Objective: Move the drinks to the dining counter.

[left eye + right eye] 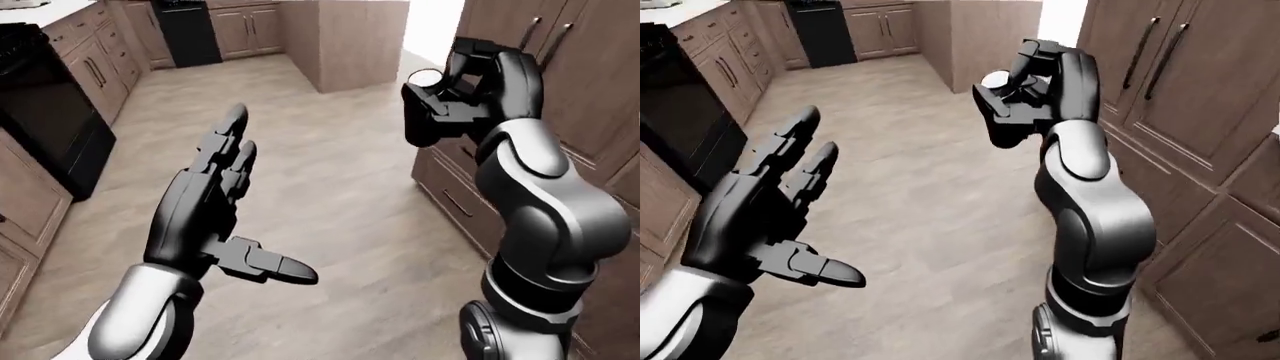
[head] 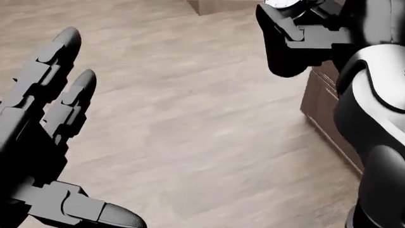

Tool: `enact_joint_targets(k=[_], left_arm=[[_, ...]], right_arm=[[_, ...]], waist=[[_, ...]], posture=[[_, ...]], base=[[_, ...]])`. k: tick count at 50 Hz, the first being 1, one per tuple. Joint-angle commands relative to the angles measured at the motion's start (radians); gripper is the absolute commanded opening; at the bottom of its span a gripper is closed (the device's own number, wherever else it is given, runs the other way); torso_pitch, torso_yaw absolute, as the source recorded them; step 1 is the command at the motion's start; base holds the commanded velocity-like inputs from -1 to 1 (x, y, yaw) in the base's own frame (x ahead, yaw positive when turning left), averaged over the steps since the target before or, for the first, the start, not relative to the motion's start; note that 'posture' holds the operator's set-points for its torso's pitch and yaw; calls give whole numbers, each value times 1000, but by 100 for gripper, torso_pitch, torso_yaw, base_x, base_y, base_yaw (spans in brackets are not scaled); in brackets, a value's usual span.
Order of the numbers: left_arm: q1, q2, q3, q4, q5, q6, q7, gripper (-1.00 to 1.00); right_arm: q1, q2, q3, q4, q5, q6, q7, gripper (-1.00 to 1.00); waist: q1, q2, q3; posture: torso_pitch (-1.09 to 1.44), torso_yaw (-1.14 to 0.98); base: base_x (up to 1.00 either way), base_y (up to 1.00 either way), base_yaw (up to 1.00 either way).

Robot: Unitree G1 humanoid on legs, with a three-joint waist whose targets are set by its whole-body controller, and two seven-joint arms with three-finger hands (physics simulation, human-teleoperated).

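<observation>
Drink can [image 1: 998, 79] sits high in my right hand [image 1: 1025, 94], far right over the wood floor [image 1: 330, 195]; its pale round top and part of its dark body show, the rest is wrapped by my fingers, and I can read no label or writing on it. Going by size: the floor fills the middle of the room, brown cabinets [image 1: 1180, 97] with long bar handles run along the right, and a black oven [image 1: 45, 112] stands in the left run of cabinets, with a brown island block [image 1: 345, 37] at the far end. My right arm is bent sharply, forearm raised, fingers closed around the can at about chest height. My left hand [image 1: 215, 206] is held out near me, palm turned inward, fingers straight and spread, thumb pointing right, gripping nothing.
</observation>
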Motion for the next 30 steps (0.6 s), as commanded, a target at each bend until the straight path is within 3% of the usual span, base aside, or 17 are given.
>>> enact_joint_targets(k=[1,3,6,9,10,12,14,15,16,17,22,24,25,26,27,28,30], left_arm=[[-10,18,23,-8,-7,-37,22,100],[19,33,-11,-8,7,-76,29,100],[27,15,-18,-8,42,-74,8,100],[29,-22,-35,-8,104,-58,-31,100],[27,-35,-35,-8,126,-49,-49,100],[16,-51,-31,-8,143,-33,-65,100],[19,-44,-33,-8,132,-40,-55,100],[20,-36,-35,-8,119,-45,-43,100],[25,-30,-34,-8,113,-52,-39,100],[29,-29,-29,-8,112,-55,-42,100],[39,-33,-28,-8,127,-59,-57,100],[36,-26,-26,-8,114,-59,-46,100],[30,-24,-31,-8,105,-58,-34,100],[32,-27,-37,-8,113,-60,-37,100],[37,-38,-46,-8,139,-61,-52,100],[33,-40,-46,-8,139,-56,-52,100],[40,-58,-41,-8,178,-51,-89,100]], right_arm=[[-28,-1,8,-33,31,-37,-1,-100],[-18,2,8,-42,45,-57,-3,-100],[4,-4,16,-43,52,-94,-2,-100],[30,-2,22,-29,49,-126,1,-100],[32,-3,23,-31,49,-125,3,-100],[29,1,21,-43,60,-100,3,-100],[27,2,22,-48,61,-98,3,-100],[27,1,23,-48,62,-97,3,-100],[26,1,24,-52,62,-95,3,-100],[27,2,26,-55,62,-92,1,-100],[56,9,12,-46,63,-142,-1,-100],[61,6,-1,-47,74,-155,-12,-100],[52,4,-9,-61,86,-142,-25,-100],[55,3,-9,-59,95,-149,-30,-100],[60,1,-7,-59,102,-155,-34,-100],[62,1,-10,-54,112,-161,-38,-100],[60,1,-19,-55,136,-166,-55,-100]], waist=[[4,32,-37],[16,24,-18],[45,-28,-28],[44,-81,20],[20,-75,32],[-4,-145,59],[-26,-208,37],[-4,-159,50],[-11,-147,18],[-18,-142,1],[-50,-67,-10],[-59,-29,-25],[-57,3,-33],[-48,58,-52],[-25,24,-25],[-26,25,2],[-5,20,-9]], posture=[[0,0],[0,0],[0,0],[0,0],[0,0],[0,0],[0,0],[0,0],[0,0],[0,0],[0,0],[0,0],[0,0],[0,0],[0,0],[0,0],[0,0]], base=[[13,0,100],[15,0,100],[24,0,100],[57,0,91],[72,75,0],[80,64,0],[82,61,0],[81,61,0],[83,58,0],[85,55,0],[86,52,0],[87,52,0],[87,52,0],[87,52,0],[86,54,0],[86,55,0],[86,55,0]])
